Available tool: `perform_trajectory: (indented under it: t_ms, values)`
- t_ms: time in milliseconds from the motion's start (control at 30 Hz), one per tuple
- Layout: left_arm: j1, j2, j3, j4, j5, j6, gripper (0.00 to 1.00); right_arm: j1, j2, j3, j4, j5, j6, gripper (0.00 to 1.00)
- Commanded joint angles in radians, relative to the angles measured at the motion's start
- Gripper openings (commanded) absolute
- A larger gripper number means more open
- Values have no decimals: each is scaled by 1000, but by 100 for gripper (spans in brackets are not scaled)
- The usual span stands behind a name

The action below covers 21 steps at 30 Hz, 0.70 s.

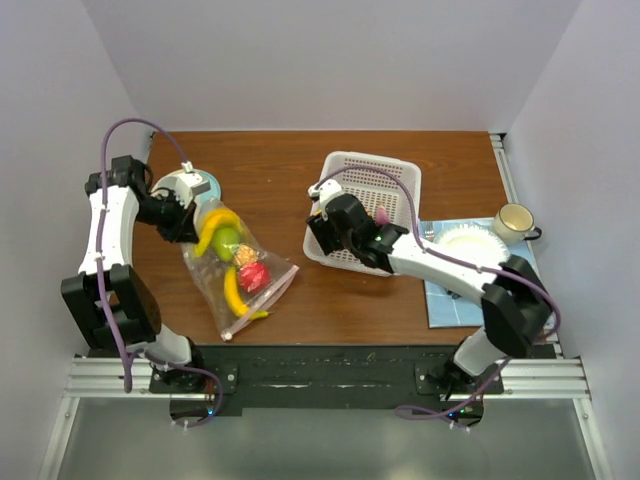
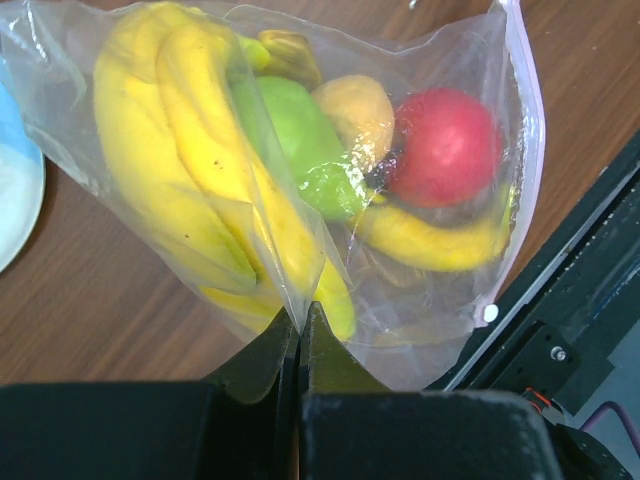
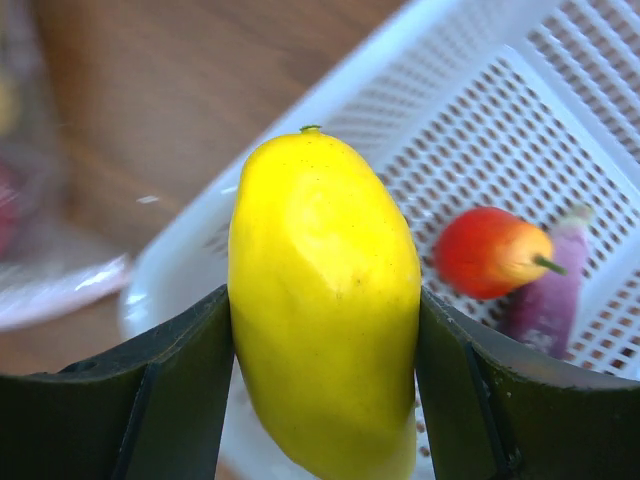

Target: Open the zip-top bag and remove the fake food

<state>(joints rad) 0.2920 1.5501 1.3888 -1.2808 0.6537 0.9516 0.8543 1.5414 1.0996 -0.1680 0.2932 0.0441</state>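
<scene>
The clear zip-top bag (image 1: 240,275) lies on the wooden table at the left, its bottom end lifted. It holds yellow bananas (image 2: 190,150), a green fruit (image 2: 300,140), a yellow-orange piece (image 2: 360,115) and a red round fruit (image 2: 445,145). My left gripper (image 1: 185,228) is shut on a fold of the bag's plastic (image 2: 298,315). My right gripper (image 1: 325,222) is shut on a yellow fruit (image 3: 322,300), holding it over the near left edge of the white basket (image 1: 400,180). A red-orange piece (image 3: 490,252) and a purple eggplant (image 3: 548,300) lie in the basket.
A light blue plate (image 1: 185,185) sits behind the bag at the far left. A white paper plate (image 1: 470,240) lies on a blue cloth (image 1: 450,300) at the right, with a cream mug (image 1: 514,222) beside it. The table's front rail (image 2: 560,330) is close to the bag.
</scene>
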Motion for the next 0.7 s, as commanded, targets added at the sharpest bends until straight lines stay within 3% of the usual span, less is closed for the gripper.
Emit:
perform_trajectory:
  t_ms: [0, 67, 100, 167, 333, 433, 533, 667]
  values:
    - [-7, -54, 13, -34, 15, -16, 0, -29, 92, 94, -44, 237, 60, 42]
    - [-7, -42, -8, -29, -8, -8, 0, -38, 135, 115, -74, 265, 83, 51]
    - [-7, -36, -34, -23, -26, -8, 0, -40, 144, 134, -85, 270, 89, 76]
    - [-5, -38, -62, 21, -52, -20, 0, -41, 151, 140, -106, 294, 106, 99]
    - [-2, -39, -145, 136, -147, -54, 0, -3, -45, -1, 34, 204, 31, 99]
    - [-4, -16, -184, 193, -196, -71, 0, 84, -154, -56, 50, 134, -27, 99]
    - [-2, 10, -220, 241, -227, -86, 0, 256, -181, -84, 62, 46, -85, 99]
    - [-2, 31, -247, 274, -249, -99, 0, 318, -109, -61, 38, -171, -72, 89]
